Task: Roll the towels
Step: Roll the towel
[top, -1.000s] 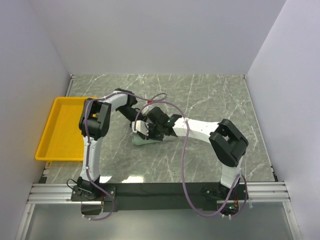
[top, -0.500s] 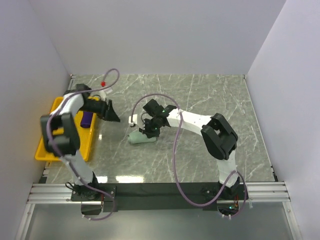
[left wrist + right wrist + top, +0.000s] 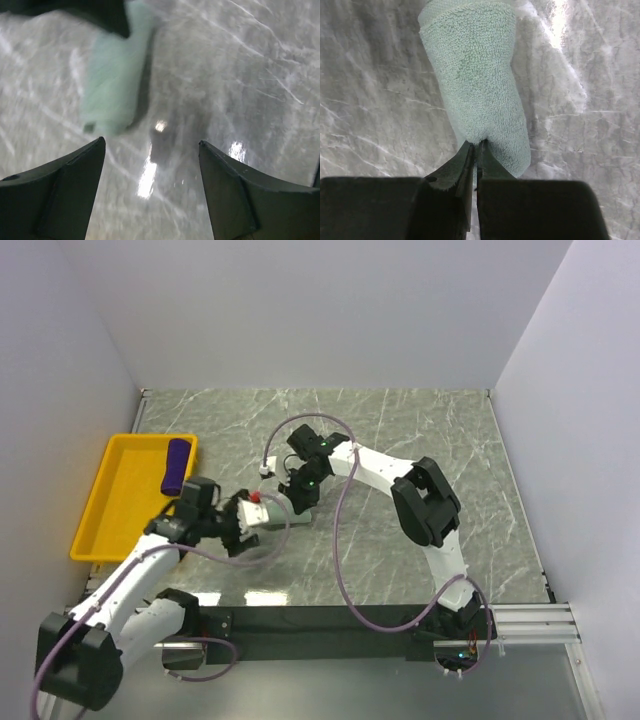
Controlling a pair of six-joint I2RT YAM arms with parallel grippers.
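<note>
The left arm lies low. Its elbow is folded near the near-left corner of the table (image 3: 420, 430) and its forearm slants up toward the middle. The left gripper (image 3: 152, 192) stands wide open with nothing between its fingers (only bare marbled tabletop shows in the gap). It points at the green towel (image 3: 112, 85), which lies just ahead of it and apart from it.

The green towel is rolled into a short fat cylinder and rests on the table a little left of the middle, about halfway between the far and near edges. In the left wrist view it is blurred, and a dark shape overlaps its far end.

The right arm rises from its base at the near-right edge and bends at the elbow. Its forearm reaches left across the table, with the wrist tipped down over the roll. The right gripper (image 3: 476, 155) is closed, fingertips together, with its tips against one end of the roll. I cannot tell whether any cloth is pinched between them.

The purple towel (image 3: 178, 464) is also rolled. It lies in the far-right corner of the yellow tray (image 3: 115, 510), which sits against the left edge of the table.
</note>
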